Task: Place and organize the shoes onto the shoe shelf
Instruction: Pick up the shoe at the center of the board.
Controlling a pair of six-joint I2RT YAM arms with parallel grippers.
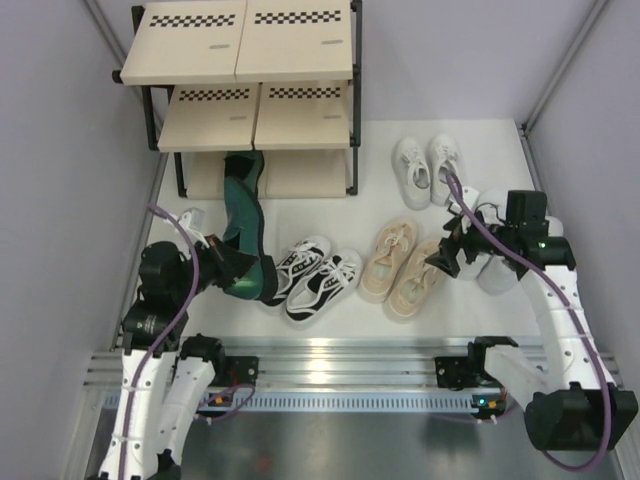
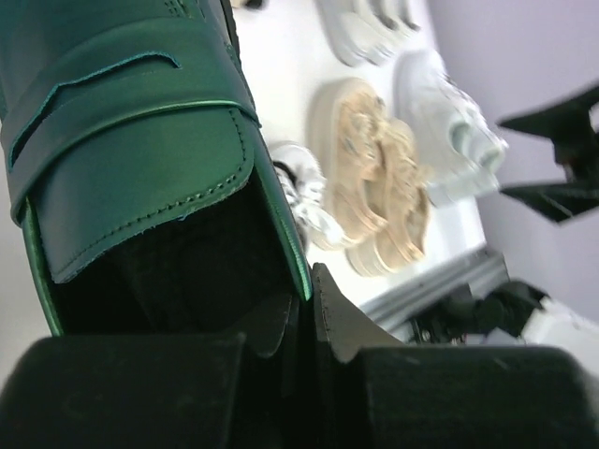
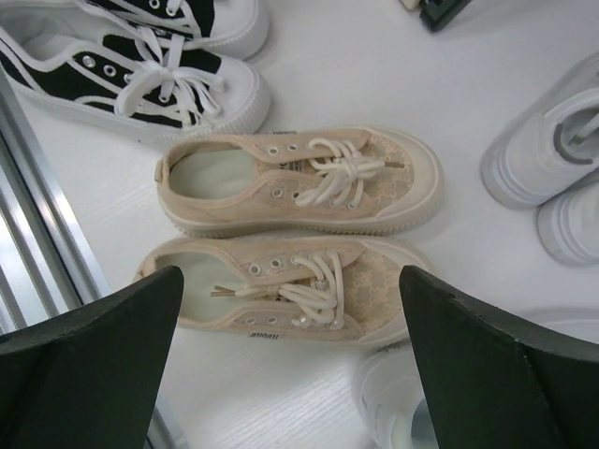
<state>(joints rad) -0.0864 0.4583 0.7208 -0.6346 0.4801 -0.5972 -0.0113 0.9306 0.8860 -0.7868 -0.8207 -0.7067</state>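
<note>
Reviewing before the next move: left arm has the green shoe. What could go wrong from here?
The left gripper grips the green shoe only by its heel rim; it could swing or slip.
Its toe points at the shelf and might catch a low board.
The black-and-white sneakers lie right beside it and could get knocked.

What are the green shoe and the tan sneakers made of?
The green shoe looks like smooth leather or fake leather: it has a slight shine and stitched seams. The tan sneakers look like matte woven cloth, with patterned fronts, cotton-looking laces and pale, rubbery-looking soles.
</note>
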